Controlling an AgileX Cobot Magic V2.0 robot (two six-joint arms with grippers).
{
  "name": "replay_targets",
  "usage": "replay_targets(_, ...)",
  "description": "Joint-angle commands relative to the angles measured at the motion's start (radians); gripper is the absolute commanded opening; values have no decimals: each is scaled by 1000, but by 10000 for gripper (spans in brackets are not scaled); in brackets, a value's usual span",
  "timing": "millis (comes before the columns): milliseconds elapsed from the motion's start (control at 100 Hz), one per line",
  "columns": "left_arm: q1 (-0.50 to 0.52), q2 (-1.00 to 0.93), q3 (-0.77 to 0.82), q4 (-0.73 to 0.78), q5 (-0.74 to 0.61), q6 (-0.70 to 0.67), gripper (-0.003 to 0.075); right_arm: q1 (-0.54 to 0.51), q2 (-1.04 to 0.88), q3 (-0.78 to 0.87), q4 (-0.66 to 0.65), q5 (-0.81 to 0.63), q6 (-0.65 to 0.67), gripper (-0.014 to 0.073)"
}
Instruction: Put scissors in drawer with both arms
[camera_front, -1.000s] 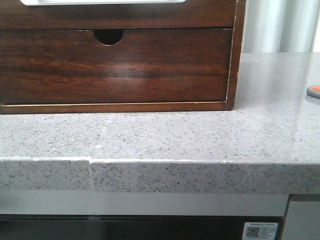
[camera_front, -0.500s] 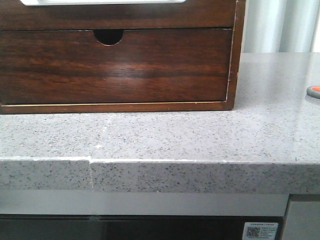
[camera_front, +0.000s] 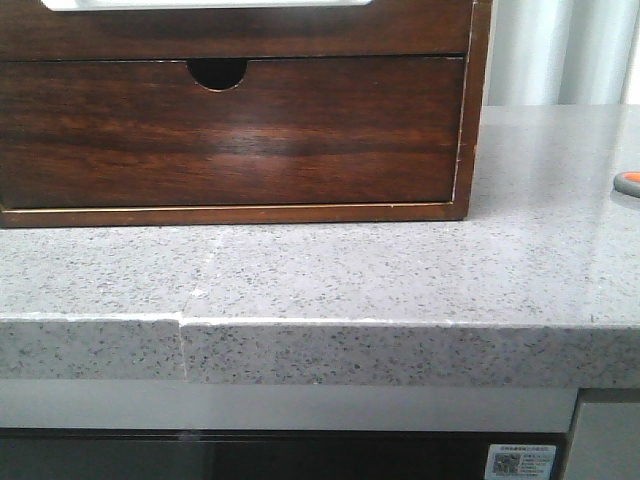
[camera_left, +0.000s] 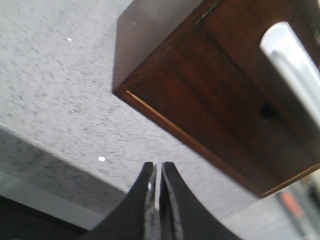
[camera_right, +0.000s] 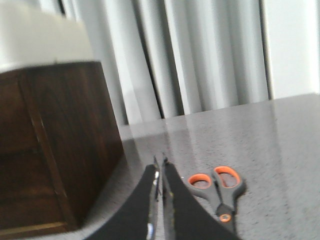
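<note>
The scissors (camera_right: 218, 192) lie flat on the grey speckled counter, with grey handles and orange-lined finger holes. In the front view only an orange handle tip (camera_front: 628, 182) shows at the far right edge. The drawer (camera_front: 250, 32) is the shallow dark wood front at the top of the cabinet, with a white strip (camera_front: 200, 4) along its top. It also shows in the left wrist view (camera_left: 240, 35) beside the white strip (camera_left: 292, 62). My right gripper (camera_right: 160, 167) is shut and empty, held back short of the scissors. My left gripper (camera_left: 157, 167) is shut and empty held back in front of the counter.
The taller lower drawer (camera_front: 230, 135) with a half-round notch (camera_front: 217, 73) sits below. The cabinet's side wall (camera_right: 60, 150) stands ahead and to the left of my right gripper. The counter's front edge (camera_front: 320, 322) runs across the view. White curtains (camera_right: 200, 55) hang behind.
</note>
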Motion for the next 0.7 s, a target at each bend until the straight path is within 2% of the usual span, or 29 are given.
replay_targets(0,3,-33,22,-155,-64,-5,-19,-6,-20,4,124,-57,1,-32)
replay_targets(160,3,-33,20,-200,-57,-5,-19,-6,-20,-3,269,-17,1,-32)
replay_targets(300,3,-33,17,-196,-26,41,-19,-6,-20,-50,277,74,1,-32)
replay_targets(520,3,-33,-25,-167,13,118,-19,-6,-20,-153,225,228,-30,-32)
replay_targets(690,3,10,-155,41,77,119,-19,-6,35,-289,98,408,-76,-32)
